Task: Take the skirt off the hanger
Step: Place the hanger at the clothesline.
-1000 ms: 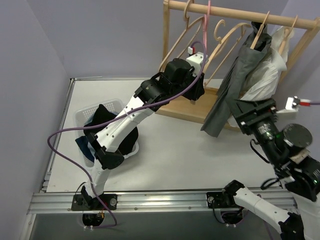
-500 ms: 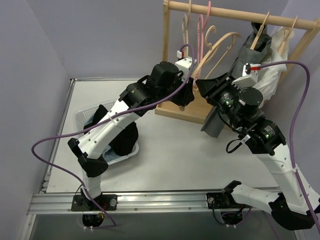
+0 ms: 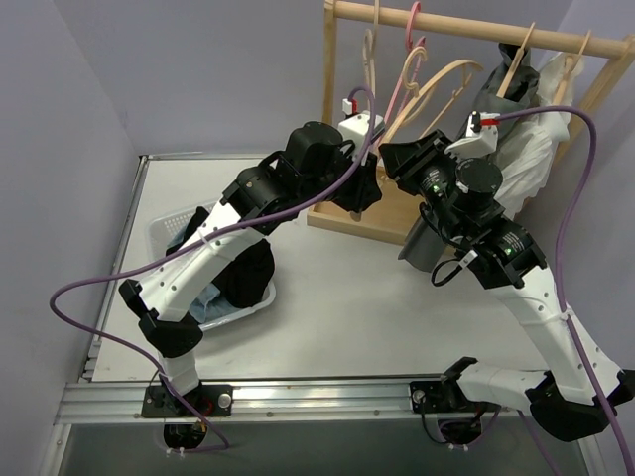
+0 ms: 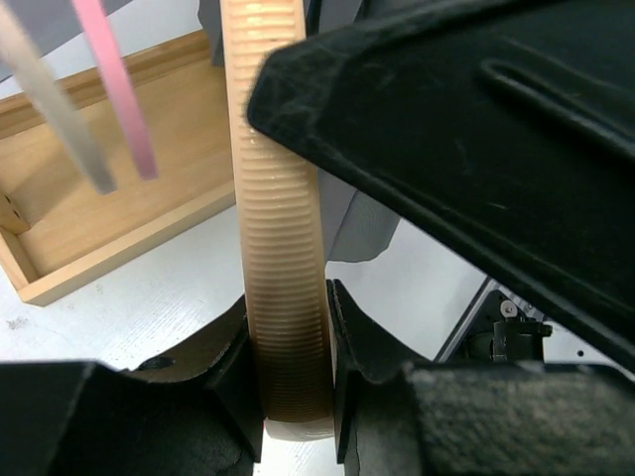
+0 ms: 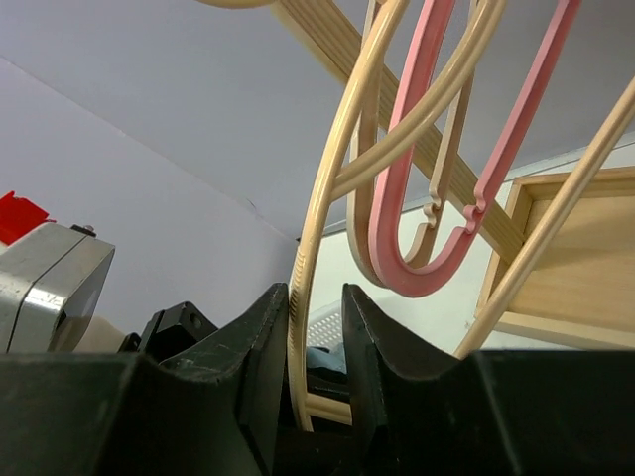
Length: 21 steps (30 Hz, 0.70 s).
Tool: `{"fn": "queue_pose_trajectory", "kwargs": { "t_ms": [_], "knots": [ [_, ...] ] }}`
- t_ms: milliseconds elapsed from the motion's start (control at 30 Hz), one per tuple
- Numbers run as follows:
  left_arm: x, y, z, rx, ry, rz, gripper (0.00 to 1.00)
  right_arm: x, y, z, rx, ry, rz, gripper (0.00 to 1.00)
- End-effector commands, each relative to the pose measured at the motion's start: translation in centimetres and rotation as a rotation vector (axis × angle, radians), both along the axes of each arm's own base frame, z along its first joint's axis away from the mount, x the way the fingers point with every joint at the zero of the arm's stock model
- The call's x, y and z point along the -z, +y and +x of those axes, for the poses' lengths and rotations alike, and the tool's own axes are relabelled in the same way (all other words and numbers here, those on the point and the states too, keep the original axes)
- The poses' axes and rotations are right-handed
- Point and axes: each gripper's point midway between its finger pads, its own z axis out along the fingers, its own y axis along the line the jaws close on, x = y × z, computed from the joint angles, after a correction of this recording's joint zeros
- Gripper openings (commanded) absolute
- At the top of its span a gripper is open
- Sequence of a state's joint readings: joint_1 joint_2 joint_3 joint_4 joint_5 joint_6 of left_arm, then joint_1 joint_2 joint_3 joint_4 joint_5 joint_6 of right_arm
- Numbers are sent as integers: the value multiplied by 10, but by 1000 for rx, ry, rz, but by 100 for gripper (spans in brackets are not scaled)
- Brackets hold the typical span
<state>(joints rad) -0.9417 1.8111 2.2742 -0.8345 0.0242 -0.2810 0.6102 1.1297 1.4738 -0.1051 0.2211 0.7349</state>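
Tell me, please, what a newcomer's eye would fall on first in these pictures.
Mid-scene, below the rail, the left gripper clamps a bare wooden hanger and the right gripper is still closing around a hanger arm. The grey skirt hangs at the rail's right end.

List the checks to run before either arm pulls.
1. Left gripper shut on ribbed bar: ok.
2. Right gripper clamped on hanger arm: cannot tell; a gap shows beside it.
3. Grippers on the skirt's hanger: not ok; both are at the bare hangers.
4. Skirt off its hanger: not ok; it hangs at the right end of the rail.
5. Pink hanger free of the hanger arm: cannot tell; they overlap in view.
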Motion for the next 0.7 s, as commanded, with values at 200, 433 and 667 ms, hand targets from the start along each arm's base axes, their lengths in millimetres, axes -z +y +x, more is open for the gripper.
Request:
{"fn": "queue_pose_trajectory", "kwargs": {
  "t_ms": [200, 433, 667],
  "knots": [
    [-46, -14, -3, 47, -71, -116, 2, -1, 15, 10, -27, -19, 53, 20],
    [-46, -13, -4, 44, -68, -116, 3, 14, 13, 17, 2, 28, 44, 0],
    [-56, 13, -12, 6, -122, -137, 94, 4, 12, 33, 1, 38, 19, 0]
  ]
}}
